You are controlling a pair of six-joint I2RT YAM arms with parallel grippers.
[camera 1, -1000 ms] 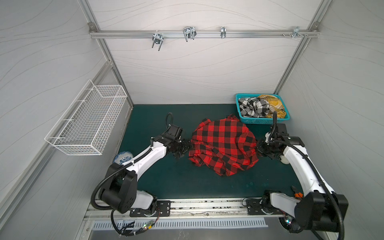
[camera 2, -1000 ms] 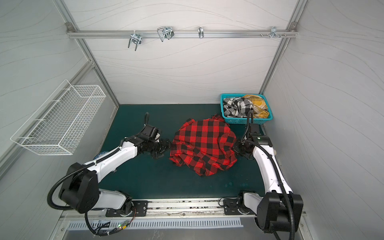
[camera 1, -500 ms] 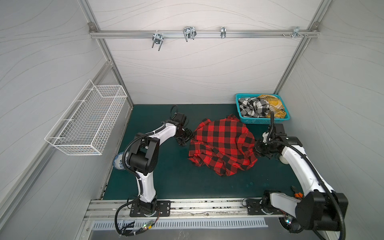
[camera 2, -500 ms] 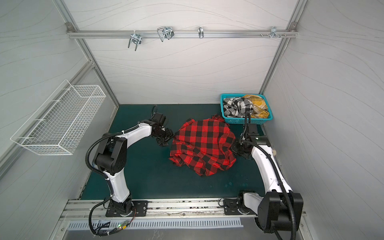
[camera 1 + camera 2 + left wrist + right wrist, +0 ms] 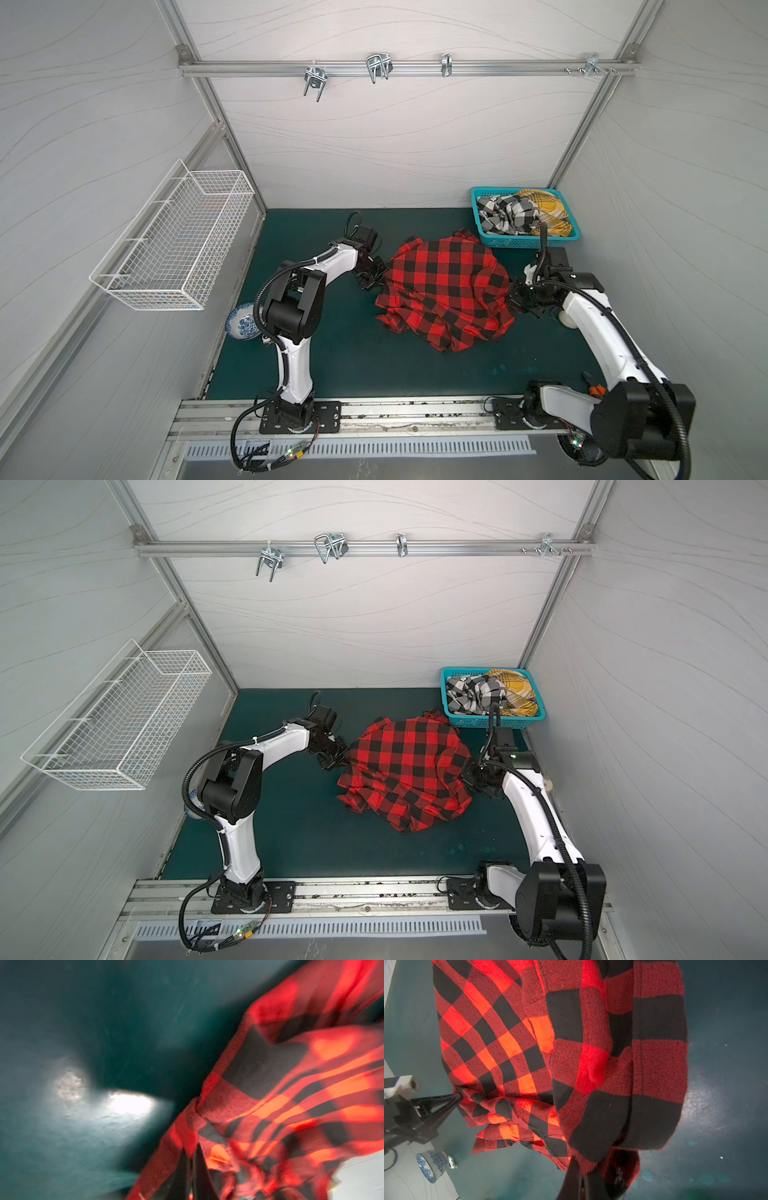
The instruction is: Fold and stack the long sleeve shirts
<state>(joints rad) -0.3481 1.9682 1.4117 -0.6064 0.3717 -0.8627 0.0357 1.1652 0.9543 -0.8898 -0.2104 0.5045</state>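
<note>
1. The red-and-black buffalo-check shirt (image 5: 446, 291) lies bunched on the green mat (image 5: 353, 365), just in front of the teal basket (image 5: 524, 242). Its far corner is close to the basket's front wall.
2. The left gripper (image 5: 380, 281) is clenched on the shirt's edge on the side farthest from the basket. In the right wrist view its tips pinch a gathered hem corner.
3. The right gripper (image 5: 513, 297) is clamped on the opposite edge, in front of the basket, with cloth caught between its closed fingers.
4. These 2 opposing grips look meant for pulling the shirt taut and spreading it flat before any fold.
5. The black-and-white check shirt (image 5: 505, 214) and the mustard plaid shirt (image 5: 544, 208) sit crumpled inside the basket, probably waiting their turn. Nothing is folded or stacked yet.
</note>
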